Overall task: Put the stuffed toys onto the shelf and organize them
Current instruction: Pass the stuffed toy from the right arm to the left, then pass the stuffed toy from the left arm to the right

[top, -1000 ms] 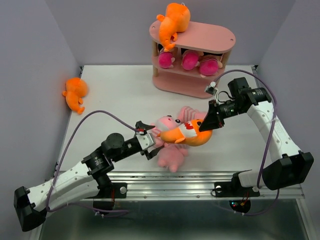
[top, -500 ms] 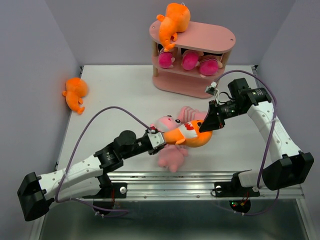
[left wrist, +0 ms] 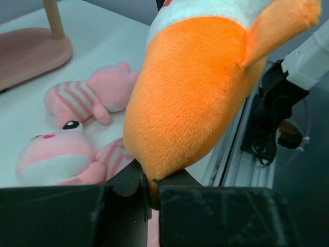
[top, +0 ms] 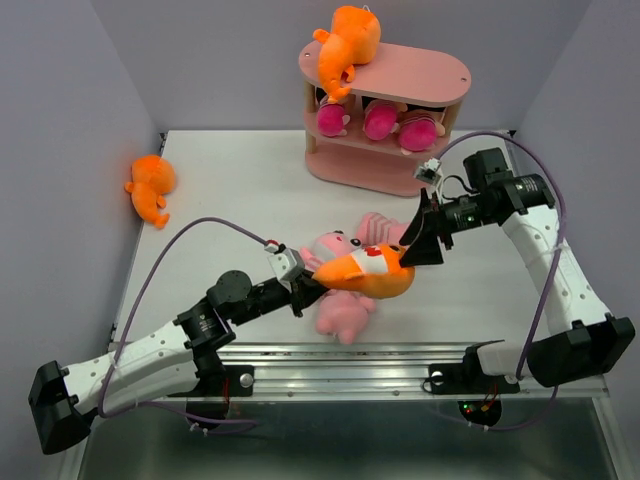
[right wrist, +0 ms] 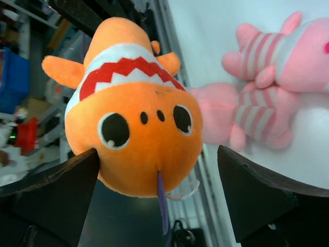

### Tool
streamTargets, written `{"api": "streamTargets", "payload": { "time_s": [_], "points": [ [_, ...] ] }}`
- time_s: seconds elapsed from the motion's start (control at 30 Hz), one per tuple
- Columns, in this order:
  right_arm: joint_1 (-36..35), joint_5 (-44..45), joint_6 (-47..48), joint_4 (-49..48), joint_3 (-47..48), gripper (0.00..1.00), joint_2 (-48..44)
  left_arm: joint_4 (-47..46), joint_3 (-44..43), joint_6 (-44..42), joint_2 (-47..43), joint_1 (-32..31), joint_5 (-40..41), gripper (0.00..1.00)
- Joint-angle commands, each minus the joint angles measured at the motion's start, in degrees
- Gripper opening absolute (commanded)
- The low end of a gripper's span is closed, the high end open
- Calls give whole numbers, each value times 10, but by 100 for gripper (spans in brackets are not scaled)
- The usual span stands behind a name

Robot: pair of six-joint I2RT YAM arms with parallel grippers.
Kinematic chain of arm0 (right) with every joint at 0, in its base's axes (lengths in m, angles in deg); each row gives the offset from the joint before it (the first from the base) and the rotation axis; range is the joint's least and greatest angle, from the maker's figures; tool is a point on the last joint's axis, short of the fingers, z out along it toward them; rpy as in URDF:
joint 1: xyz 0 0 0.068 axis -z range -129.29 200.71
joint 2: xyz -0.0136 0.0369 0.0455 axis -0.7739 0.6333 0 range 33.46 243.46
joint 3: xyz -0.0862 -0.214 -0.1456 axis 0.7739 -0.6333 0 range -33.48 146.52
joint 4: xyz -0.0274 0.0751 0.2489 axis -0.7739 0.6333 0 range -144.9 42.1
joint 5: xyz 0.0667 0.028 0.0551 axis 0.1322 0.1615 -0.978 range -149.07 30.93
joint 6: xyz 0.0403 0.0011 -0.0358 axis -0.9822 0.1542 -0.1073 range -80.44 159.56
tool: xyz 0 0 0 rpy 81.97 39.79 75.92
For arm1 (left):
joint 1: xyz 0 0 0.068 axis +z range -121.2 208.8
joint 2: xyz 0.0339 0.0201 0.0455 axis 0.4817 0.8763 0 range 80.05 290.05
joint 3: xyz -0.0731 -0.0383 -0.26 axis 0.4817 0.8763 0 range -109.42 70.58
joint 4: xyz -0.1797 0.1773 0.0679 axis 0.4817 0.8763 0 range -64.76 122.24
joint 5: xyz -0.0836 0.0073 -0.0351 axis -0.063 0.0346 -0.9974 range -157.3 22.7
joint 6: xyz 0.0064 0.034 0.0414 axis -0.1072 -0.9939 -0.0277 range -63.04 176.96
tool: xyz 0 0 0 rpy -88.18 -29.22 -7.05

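Observation:
An orange toothy monster (top: 365, 272) hangs well above the table's front middle, between my two grippers. My left gripper (top: 305, 285) is shut on a pinch of its rear end (left wrist: 195, 87); in the left wrist view the jaws (left wrist: 149, 180) clamp orange fur. My right gripper (top: 410, 245) stands open, its fingers (right wrist: 51, 190) wide on either side of the monster's face (right wrist: 136, 123) without gripping it. Two pale pink striped pigs (top: 345, 315) lie on the table under and behind the monster. The pink shelf (top: 420, 75) stands at the back.
Another orange monster (top: 345, 45) lies on the shelf's top tier, hanging over its left end. Magenta dolls (top: 380, 120) fill the middle tier. A third orange monster (top: 150, 185) lies by the left wall. The table's metal front rail (top: 400, 360) runs below the pigs.
My left gripper has reached in and shut on the orange monster's rear. My right gripper has opened and released the monster's head, drawing back slightly.

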Motion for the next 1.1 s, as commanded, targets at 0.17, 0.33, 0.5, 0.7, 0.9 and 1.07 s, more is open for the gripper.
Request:
{"api": "streamTargets", "payload": {
  "time_s": [0.17, 0.33, 0.5, 0.7, 0.9, 1.07],
  "points": [
    [-5, 102, 72, -173, 54, 100, -140, -40, 29, 229, -28, -1, -76, 0],
    [-5, 22, 201, -100, 62, 100, -148, -41, 26, 266, -4, 0, -140, 0],
    [-5, -18, 266, -22, 67, 100, -120, -70, 9, 297, 21, 0, -174, 0],
    [-10, -4, 284, -1, 21, 98, -118, -91, -15, 314, 47, 0, -174, 0],
    [-10, 18, 294, 8, -41, 86, -124, -118, -26, 323, 81, 0, -169, 0],
    [-10, 23, 279, -22, -76, 53, -131, -137, -34, 329, 96, 0, -174, 0]
  ]
}}
